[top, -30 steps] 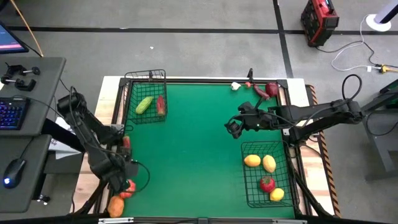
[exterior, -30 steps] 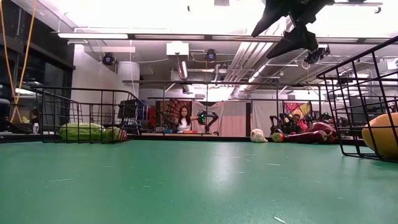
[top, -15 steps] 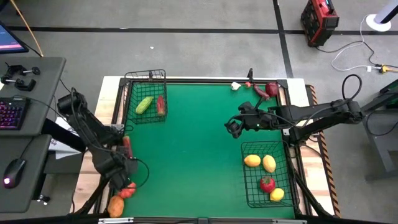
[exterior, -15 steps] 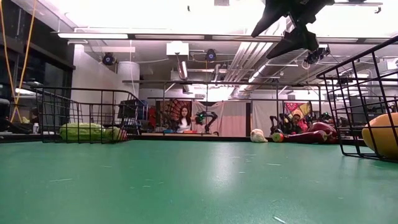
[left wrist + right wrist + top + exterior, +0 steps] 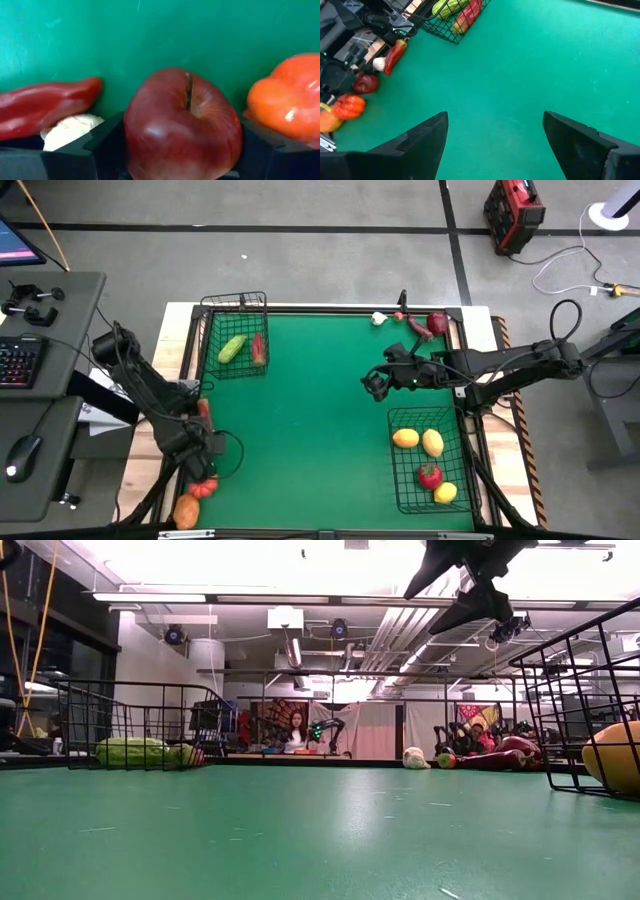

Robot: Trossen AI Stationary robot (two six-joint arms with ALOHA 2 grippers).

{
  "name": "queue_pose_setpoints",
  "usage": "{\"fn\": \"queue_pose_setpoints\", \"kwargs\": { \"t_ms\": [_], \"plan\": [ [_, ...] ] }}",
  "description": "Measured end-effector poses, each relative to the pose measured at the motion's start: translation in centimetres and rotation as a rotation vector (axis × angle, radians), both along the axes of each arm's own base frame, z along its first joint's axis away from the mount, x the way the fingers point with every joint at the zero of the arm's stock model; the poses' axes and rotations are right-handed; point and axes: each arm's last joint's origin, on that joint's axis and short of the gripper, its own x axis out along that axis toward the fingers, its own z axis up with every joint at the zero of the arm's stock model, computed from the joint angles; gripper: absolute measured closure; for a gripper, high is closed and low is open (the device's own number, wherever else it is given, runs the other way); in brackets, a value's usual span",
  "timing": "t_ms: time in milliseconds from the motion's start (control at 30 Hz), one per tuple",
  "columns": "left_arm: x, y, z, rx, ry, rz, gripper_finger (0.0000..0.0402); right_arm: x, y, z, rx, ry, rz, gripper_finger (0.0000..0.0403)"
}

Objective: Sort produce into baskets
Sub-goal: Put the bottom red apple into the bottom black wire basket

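Left gripper (image 5: 182, 145) closing around the dark red apple (image 5: 182, 125).
Needed a centred squeeze, clear of orange pepper (image 5: 287, 100) and red chilli (image 5: 45, 107); right gripper (image 5: 495, 135) hung wide, empty.

Green table mat (image 5: 310, 410), keyboard (image 5: 18, 362), mouse (image 5: 22, 456), red case (image 5: 514, 215), seated person (image 5: 297, 732)

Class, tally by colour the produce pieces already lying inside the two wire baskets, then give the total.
Yellow pieces, in the larger basket: 3
Red pieces, one in the larger basket and one in the smaller basket: 2
Green piece, in the smaller basket: 1
Total: 6
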Motion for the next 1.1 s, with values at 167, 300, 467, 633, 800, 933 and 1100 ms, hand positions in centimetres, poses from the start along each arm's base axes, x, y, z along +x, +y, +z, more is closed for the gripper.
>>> {"fn": "queue_pose_setpoints", "kwargs": {
  "t_ms": [167, 300, 467, 633, 800, 933, 1100],
  "plan": [
    [1.3, 0.1, 2.4, -0.067, -0.087, -0.024, 0.0133, 0.0, 0.0, 0.4, 0.031, -0.032, -0.024, 0.0084],
    [3.2, 1.3, 6.0, -0.085, -0.259, -0.015, 0.0133, 0.1, 0.0, 2.8, 0.008, -0.104, -0.016, 0.0084],
    [7.3, 4.3, 10.5, 0.038, -0.538, -0.056, 0.0133, 0.0, -0.3, 7.5, -0.149, -0.205, -0.027, 0.0084],
    [13.6, 7.6, 12.9, 0.168, -0.741, -0.100, 0.0133, -0.7, -0.6, 11.6, -0.309, -0.255, -0.045, 0.0084],
    [21.0, 9.0, 12.9, 0.180, -0.899, -0.161, 0.0133, -1.7, -0.8, 14.3, -0.423, -0.251, -0.009, 0.0084],
    [26.5, 8.3, 11.9, 0.144, -0.972, -0.249, 0.0133, -2.4, -0.9, 15.7, -0.427, -0.272, -0.014, 0.0084],
    [32.5, 6.7, 10.5, 0.088, -1.049, -0.358, 0.0133, -2.6, -1.0, 16.0, -0.444, -0.256, -0.047, 0.0084]
  ]
}}
